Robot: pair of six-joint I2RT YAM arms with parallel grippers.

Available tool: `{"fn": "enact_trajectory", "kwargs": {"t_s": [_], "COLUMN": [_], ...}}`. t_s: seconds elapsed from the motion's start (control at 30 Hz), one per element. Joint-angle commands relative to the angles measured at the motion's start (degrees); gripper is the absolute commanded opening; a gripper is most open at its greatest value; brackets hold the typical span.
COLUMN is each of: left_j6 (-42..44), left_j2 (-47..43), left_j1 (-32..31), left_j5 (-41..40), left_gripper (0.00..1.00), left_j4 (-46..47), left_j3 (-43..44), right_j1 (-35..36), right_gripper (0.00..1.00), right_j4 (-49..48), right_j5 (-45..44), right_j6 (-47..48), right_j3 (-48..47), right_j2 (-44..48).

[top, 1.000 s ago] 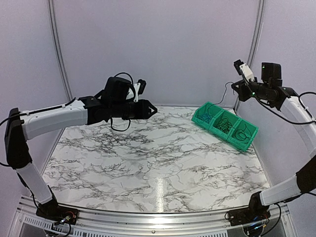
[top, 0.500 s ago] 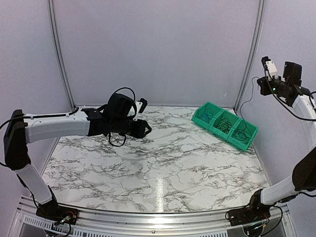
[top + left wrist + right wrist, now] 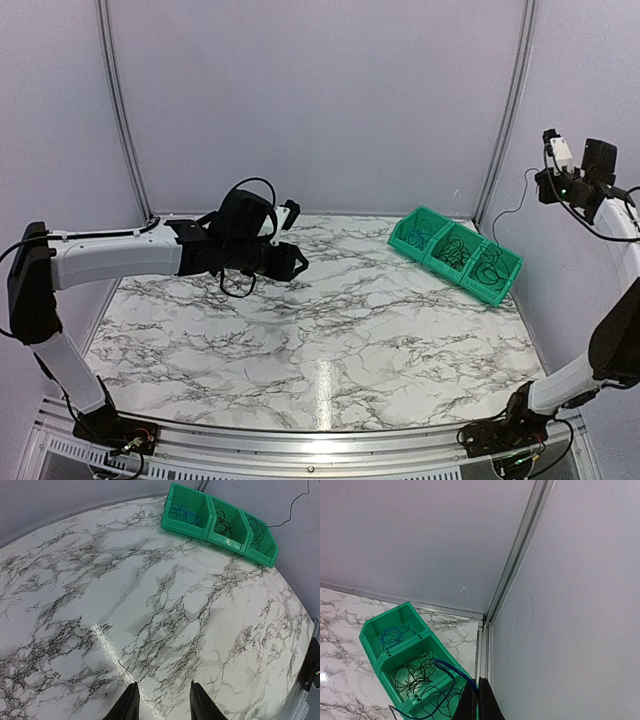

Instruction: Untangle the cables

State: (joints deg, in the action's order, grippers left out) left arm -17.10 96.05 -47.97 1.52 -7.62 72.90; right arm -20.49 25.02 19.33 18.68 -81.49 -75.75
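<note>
Three bins (image 3: pixel 436 262) at far-right table (image 3: pixel 330 320) edge, right end effector (image 3: pixel 478 685) pinching blue cable (image 3: pixel 452 667) by wall (image 3: pixel 570 605), left end effector (image 3: pixel 164 687) spread

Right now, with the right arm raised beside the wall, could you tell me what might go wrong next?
1. The right end effector is shut on a blue cable that trails into the end green bin; pulling higher might drag the black loops out or shift the bin.
2. The cable is pinched at the very tips, so it may slip free.
3. The end effector sits near the corner post; a swing could hit it.
</note>
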Motion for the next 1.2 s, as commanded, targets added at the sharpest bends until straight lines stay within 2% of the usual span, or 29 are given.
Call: {"fn": "enact_trajectory", "kwargs": {"t_s": [0.0,0.27,0.5,0.9,0.93,1.07,1.17], "left_j6": [0.83,0.78,0.47,0.53,0.53,0.72,0.78], "left_j2": [-0.22,0.08,0.62,1.55,1.62,1.79,1.84], "left_j1": [-0.03,-0.08,-0.03,-0.05,-0.08,-0.08,-0.07], "left_j5": [0.7,1.07,1.64,1.81,1.78,1.55,1.38], "left_gripper": [0.36,0.36,0.36,0.36,0.36,0.36,0.36], "left_j4": [0.32,0.28,0.32,0.32,0.28,0.24,0.22], "left_j3": [0.79,0.82,0.9,0.92,0.92,0.85,0.83], "right_j1": [-0.67,-1.04,-1.04,-1.04,-1.04,-1.04,-1.04], "right_gripper": [0.0,0.0,0.0,0.0,0.02,0.24,0.31], "right_j4": [-3.07,-2.59,8.94,10.1,10.37,11.69,11.52], "right_j5": [-2.6,-5.1,-2.1,-11.78,-11.4,-10.35,-10.19], "right_j6": [1.38,4.3,7.18,5.58,5.58,4.78,4.38], "right_j3": [3.26,6.08,0.77,-2.88,-3.15,-3.74,-2.72], "right_j2": [-3.38,-6.9,-17.47,-27.69,-28.32,-28.97,-26.69]}}
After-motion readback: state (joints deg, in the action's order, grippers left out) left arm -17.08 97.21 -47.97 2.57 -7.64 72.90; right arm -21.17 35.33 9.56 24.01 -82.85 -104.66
